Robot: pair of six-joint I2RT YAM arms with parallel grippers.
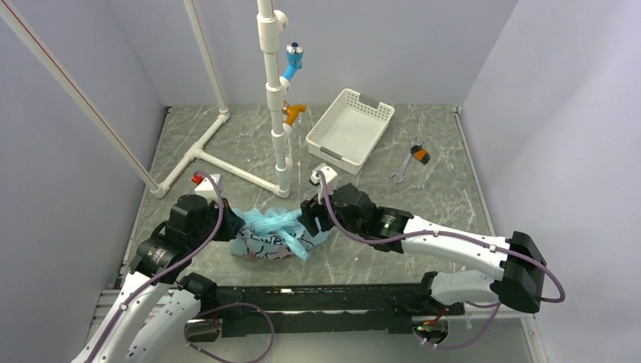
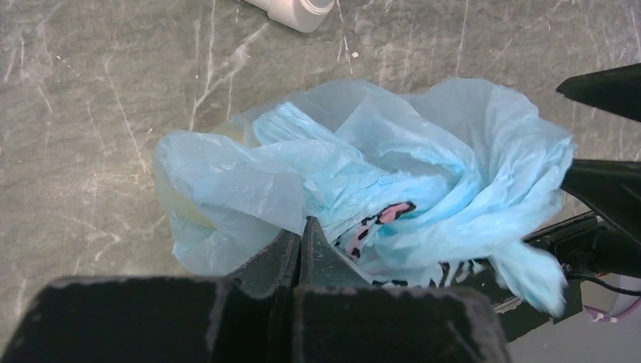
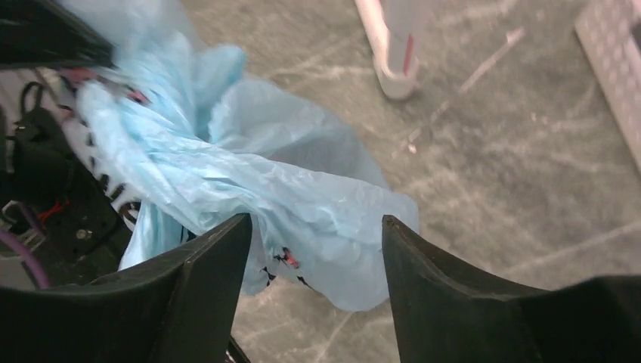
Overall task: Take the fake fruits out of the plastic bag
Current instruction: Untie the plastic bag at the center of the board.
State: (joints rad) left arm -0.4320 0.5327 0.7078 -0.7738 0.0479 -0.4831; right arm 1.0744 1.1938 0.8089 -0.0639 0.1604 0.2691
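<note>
Closest to the lens on the left wrist are the left fingers (image 2: 278, 259), pressed tight together at the near edge of the thin, crinkly, translucent light-blue plastic bag (image 2: 393, 144) with the dark lettering and pink prints. It looks like a fold of the film is pinched between them, though the plastic drapes over the tips, so I wouldn't swear to it.

The bag sits in a scrunched heap on the grey marbled counter (image 1: 461, 193), with the foot of a white PVC pipe stand (image 1: 281, 180) just behind it. The fake fruits aren't out yet. All I can make out is a yellowish lump (image 2: 175, 198) showing through the film at the end of the bag away from the right arm.

On the opposite side of the bag, the right fingers (image 3: 200, 272) are spread wide and clamping nothing. A twisted, rope-like bunch of the bag runs diagonally down into the gap between them, hugging one finger more than the other.

So the bag's long axis runs pretty much straight from one set of fingers to the other. My guess is the right arm is the one placed to close on that bunch and pull the bag open against the left's hold, while the fruit lump sits nearer the left side.
</note>
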